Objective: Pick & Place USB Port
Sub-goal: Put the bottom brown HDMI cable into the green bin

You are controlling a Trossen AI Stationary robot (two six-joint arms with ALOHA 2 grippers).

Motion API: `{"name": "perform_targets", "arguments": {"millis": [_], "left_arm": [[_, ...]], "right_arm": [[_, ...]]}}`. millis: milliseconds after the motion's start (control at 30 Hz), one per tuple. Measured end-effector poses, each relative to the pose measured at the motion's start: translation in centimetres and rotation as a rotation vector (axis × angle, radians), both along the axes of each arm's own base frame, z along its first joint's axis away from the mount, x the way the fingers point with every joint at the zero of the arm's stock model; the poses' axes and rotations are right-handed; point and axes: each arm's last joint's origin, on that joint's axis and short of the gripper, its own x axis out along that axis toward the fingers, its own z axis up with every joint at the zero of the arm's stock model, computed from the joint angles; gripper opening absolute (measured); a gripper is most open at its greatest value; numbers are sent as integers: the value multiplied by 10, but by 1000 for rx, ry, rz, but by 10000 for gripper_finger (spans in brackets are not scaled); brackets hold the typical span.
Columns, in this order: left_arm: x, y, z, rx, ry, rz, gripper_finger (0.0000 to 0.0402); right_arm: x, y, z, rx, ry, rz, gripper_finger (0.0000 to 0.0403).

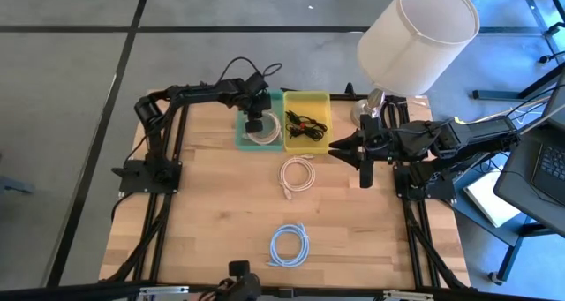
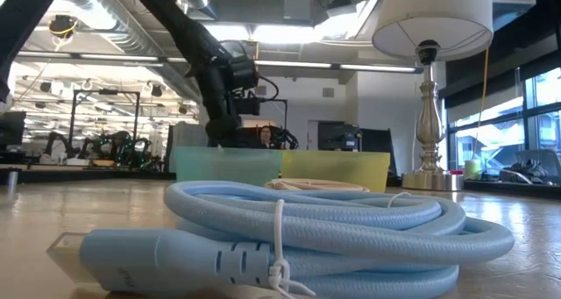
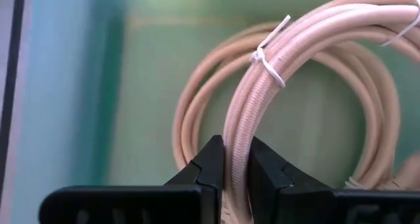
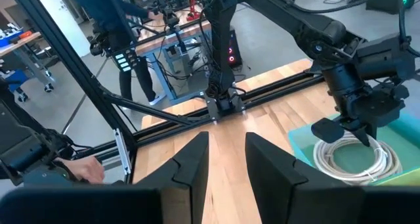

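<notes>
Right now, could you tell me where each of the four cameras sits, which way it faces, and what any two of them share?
High view: above the table, facing straight down; both arms show.
Low view: at table-top height, facing level past the blue cable toward the bins; the left arm descends.
Left wrist view: on the left arm, facing into the green bin; the left gripper clamps the pink cable.
Right wrist view: on the right arm, facing across the table; the right gripper is open.
Both wrist views share that pink cable.

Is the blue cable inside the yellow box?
No, the blue cable lies coiled on the bare table, far from the yellow box.
</notes>
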Motion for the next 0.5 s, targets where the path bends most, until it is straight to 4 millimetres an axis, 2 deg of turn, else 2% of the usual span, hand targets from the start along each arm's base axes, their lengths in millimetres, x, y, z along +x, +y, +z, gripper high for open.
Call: {"name": "perform_targets", "arguments": {"millis": [233, 367, 500], "left_arm": [[2, 2, -15, -30, 36, 46, 35], [2, 2, -15, -19, 40, 49, 90], [2, 6, -8, 68, 79, 76, 150]], "right_arm": [[0, 0, 0, 4, 3, -2, 104], [0, 0, 0, 7, 3, -2, 104], [0, 0, 0, 8, 3, -2, 104]]}}
